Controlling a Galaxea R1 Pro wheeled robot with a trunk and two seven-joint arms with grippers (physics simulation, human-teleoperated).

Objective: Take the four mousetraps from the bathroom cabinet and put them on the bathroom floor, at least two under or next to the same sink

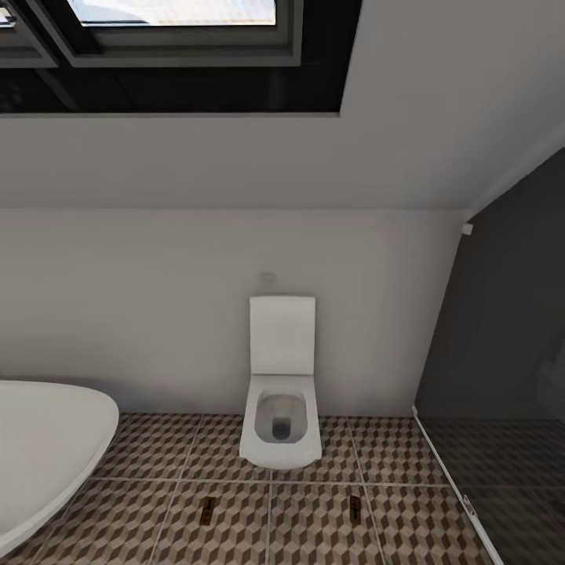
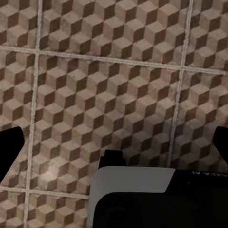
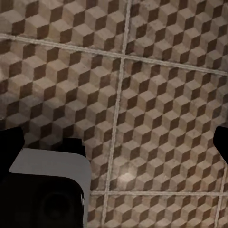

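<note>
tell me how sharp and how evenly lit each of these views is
Head view: soft and slightly blurred; the toilet and white wall are evenly lit, while the right side sits dim behind a dark panel. Left wrist view: the floor tiles are a bit fuzzy, darker toward one corner, with a pale sheen. Right wrist view: similar softness, with a faint bright patch on the tiles.

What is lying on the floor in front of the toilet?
Two mousetraps lie flat on the patterned bathroom floor before the toilet. The bathtub hides the floor beneath it.
</note>
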